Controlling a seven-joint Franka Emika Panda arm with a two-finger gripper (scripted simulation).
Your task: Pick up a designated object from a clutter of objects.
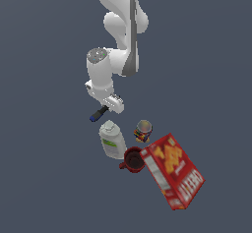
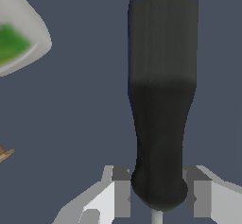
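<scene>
The screwdriver [image 1: 97, 115] has a black handle with a blue end and lies just beyond the white bottle [image 1: 112, 139], at the exterior view's left of the clutter. My gripper [image 1: 104, 108] reaches down onto it, and most of the handle sticks out. In the wrist view the handle [image 2: 163, 76] fills the space between my two fingers [image 2: 122, 192], which press against its narrow end. My gripper [image 2: 158, 197] is shut on it. A sliver of the thin shaft shows at the frame's edge. I cannot tell whether the screwdriver is off the floor.
The white bottle with a green label [image 2: 19, 34] stands close beside the screwdriver. A small multicoloured can [image 1: 143, 131], a dark red mug [image 1: 133, 160] and a large red cracker box [image 1: 174, 170] sit further to the exterior view's right.
</scene>
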